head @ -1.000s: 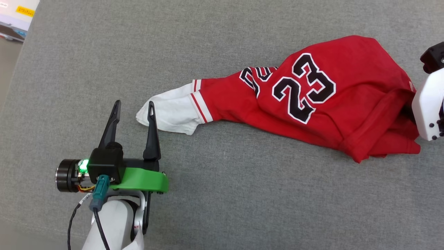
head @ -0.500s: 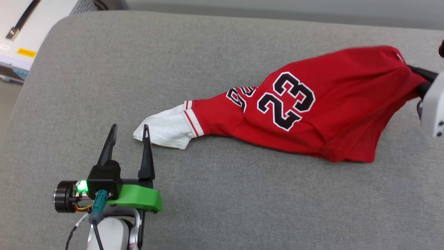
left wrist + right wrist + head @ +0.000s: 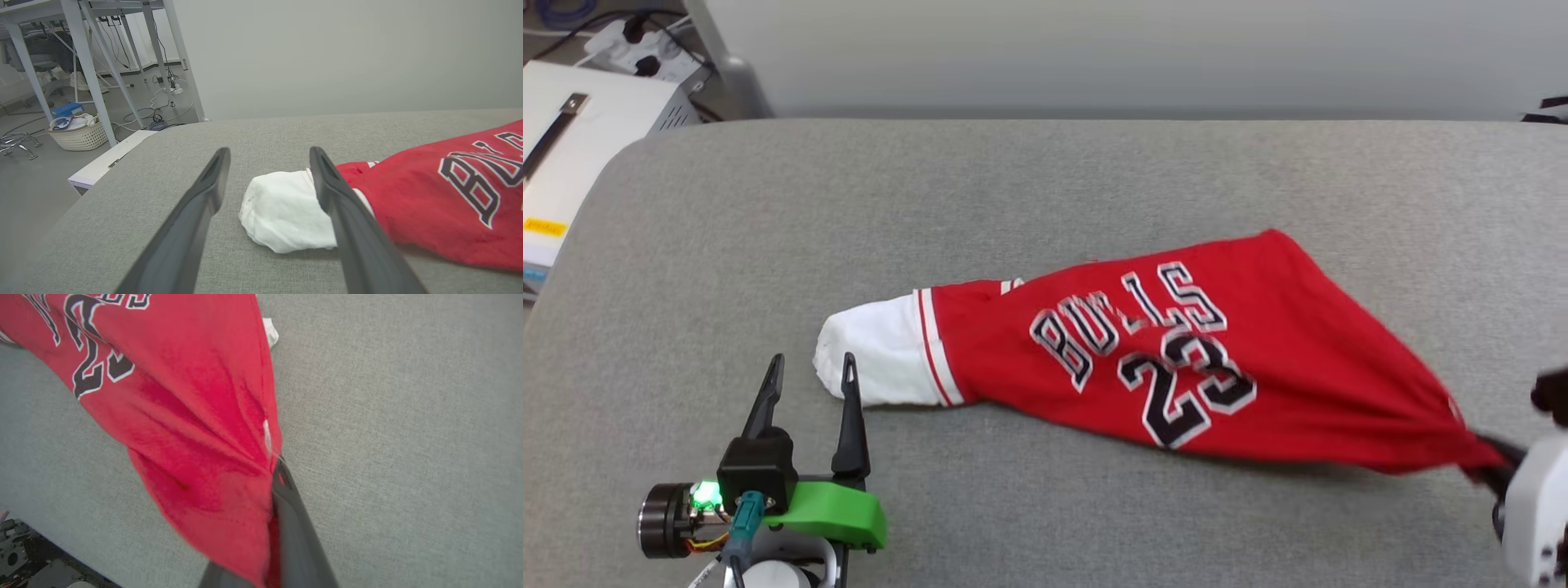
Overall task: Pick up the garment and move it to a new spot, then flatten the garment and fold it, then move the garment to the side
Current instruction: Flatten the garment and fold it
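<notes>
The red jersey (image 3: 1258, 384) is soft matt cloth with a white cloth sleeve (image 3: 874, 363), on a table (image 3: 1045, 188) covered in coarse grey woven fabric. My left gripper (image 3: 813, 359) has matt black plastic fingers (image 3: 851, 425) and a smooth green plastic bracket (image 3: 833, 510).

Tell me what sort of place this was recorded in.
Probably a robotics lab or workshop: the garment lies on a grey fabric-covered table, with metal bench legs, loose cables on a bare floor and a pale basket nearby.

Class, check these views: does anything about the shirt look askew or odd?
The shirt lies skewed and bunched: one corner is pulled into a tight point pinched in the right end effector, and the white sleeve is crumpled.
</notes>
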Robot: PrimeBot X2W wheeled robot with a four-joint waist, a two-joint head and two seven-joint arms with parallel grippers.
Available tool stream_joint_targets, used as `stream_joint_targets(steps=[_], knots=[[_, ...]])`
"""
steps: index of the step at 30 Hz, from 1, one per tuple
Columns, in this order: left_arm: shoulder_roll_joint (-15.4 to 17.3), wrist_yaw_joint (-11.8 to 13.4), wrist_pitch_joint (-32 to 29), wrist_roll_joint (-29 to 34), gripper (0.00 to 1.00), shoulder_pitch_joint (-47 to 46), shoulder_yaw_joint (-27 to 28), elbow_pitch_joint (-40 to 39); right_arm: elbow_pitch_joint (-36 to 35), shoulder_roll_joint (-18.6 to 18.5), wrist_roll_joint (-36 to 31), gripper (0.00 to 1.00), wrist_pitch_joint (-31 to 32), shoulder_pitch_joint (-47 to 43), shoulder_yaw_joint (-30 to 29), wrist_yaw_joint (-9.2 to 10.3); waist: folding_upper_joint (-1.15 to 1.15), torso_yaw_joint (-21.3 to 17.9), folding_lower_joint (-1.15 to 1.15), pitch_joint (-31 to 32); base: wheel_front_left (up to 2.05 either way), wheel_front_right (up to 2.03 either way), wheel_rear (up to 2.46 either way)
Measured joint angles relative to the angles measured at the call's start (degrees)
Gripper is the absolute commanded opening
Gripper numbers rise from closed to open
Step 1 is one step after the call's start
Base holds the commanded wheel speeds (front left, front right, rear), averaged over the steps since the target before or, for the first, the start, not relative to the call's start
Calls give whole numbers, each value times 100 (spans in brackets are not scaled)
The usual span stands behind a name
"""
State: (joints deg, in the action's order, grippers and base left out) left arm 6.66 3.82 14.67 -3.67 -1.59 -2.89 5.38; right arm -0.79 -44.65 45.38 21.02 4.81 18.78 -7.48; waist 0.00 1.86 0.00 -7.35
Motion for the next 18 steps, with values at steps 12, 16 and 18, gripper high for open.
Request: stream_joint_targets(steps=[12, 16, 18], knots=[[-76, -55, 0, 76, 100, 73, 47, 47, 428, 1184, -265, 0, 192, -1903, -760, 0, 0, -228, 0, 138, 0, 0, 0], [-77, -63, 0, 77, 100, 75, 99, 73, 493, 1379, -464, 39, 54, -2010, -877, -1, 0, -252, 0, 104, 0, 0, 0], [-77, -64, 0, 78, 100, 79, 129, 87, 411, 1417, -539, 100, -135, -1995, -1050, -1, 0, -279, 0, 102, 0, 0, 0]])
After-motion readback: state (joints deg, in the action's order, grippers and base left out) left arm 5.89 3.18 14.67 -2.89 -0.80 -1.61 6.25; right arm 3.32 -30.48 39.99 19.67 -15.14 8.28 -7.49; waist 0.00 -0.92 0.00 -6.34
